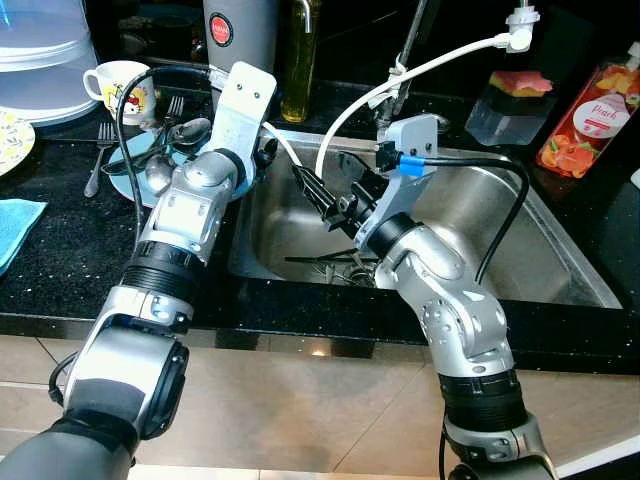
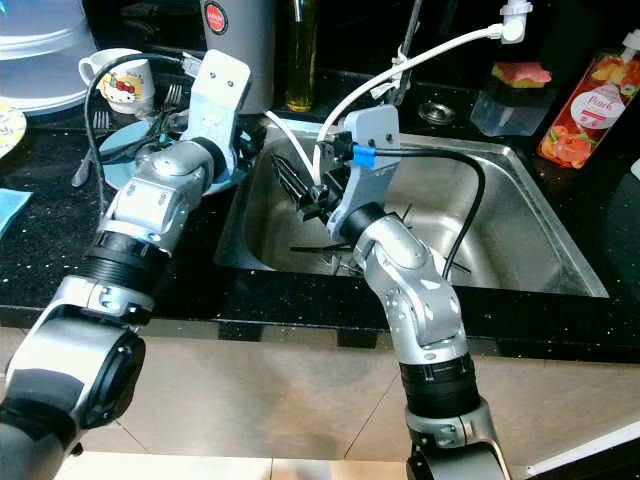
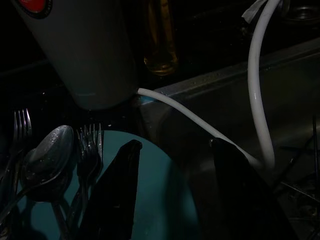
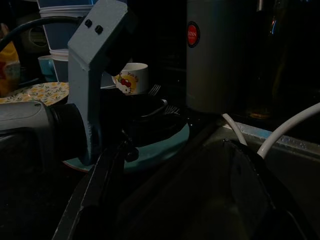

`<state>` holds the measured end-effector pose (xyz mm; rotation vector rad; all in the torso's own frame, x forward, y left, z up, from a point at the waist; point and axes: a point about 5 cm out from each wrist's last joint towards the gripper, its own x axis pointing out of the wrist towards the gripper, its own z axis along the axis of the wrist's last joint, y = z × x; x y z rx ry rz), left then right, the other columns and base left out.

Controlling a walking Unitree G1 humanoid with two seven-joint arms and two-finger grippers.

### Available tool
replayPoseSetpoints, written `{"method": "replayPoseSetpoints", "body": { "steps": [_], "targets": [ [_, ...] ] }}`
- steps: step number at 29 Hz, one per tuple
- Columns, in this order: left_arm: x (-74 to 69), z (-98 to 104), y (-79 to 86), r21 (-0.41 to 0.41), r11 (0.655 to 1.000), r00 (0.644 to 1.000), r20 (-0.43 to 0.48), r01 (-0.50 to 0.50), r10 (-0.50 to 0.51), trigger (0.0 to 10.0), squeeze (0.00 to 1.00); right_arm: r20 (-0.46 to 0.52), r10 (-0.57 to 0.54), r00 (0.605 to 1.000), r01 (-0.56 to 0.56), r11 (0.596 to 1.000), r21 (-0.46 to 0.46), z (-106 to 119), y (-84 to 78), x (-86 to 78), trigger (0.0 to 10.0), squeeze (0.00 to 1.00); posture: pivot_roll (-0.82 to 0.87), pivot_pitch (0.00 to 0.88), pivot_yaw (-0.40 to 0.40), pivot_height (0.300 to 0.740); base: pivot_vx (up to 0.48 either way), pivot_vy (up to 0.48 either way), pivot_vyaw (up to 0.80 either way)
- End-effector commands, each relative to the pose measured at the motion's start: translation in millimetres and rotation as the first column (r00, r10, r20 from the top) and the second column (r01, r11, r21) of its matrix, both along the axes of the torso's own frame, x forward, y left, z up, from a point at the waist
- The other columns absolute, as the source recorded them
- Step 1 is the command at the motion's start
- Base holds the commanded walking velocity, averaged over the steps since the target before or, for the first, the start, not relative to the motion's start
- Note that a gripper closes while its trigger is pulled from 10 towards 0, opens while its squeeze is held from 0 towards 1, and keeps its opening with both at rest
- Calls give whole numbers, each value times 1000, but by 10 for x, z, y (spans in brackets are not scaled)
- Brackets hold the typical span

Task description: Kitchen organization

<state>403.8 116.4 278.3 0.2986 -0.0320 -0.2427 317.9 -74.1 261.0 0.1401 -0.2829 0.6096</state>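
Your 2 grippers, left (image 3: 175,192) and right (image 4: 180,200), gape empty at the sink (image 1: 560,262) edge beside the plate (image 3: 160,200) of cutlery (image 3: 47,155); a careless swing likely snags the hose (image 1: 440,62).

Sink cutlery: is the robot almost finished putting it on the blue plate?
Partly. Forks and spoons already lie on the blue plate beside the sink. The left gripper hangs open over the plate's edge, holding nothing; the right gripper is open above the sink, also holding nothing. Some dark cutlery lies in the sink bottom, so that looks left to do.
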Motion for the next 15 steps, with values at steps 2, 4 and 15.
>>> {"method": "replayPoseSetpoints", "body": {
  "steps": [2,4,15],
  "targets": [
    [13,30,2,6,1000,1000,5,-4,4,10000,0,7,-16,1000,16,1000,9,22,-46,27,10000,0,231,50,-94,740,0,0,0],
    [15,32,-3,5,1000,1000,5,-2,2,10000,0,8,-17,1000,17,1000,10,25,-47,25,10000,0,227,48,-92,740,0,0,0],
    [21,47,-8,5,1000,1000,8,-4,4,10000,0,7,-16,1000,16,1000,10,22,-50,14,10000,0,227,57,-96,740,0,0,0]
  ]
}}
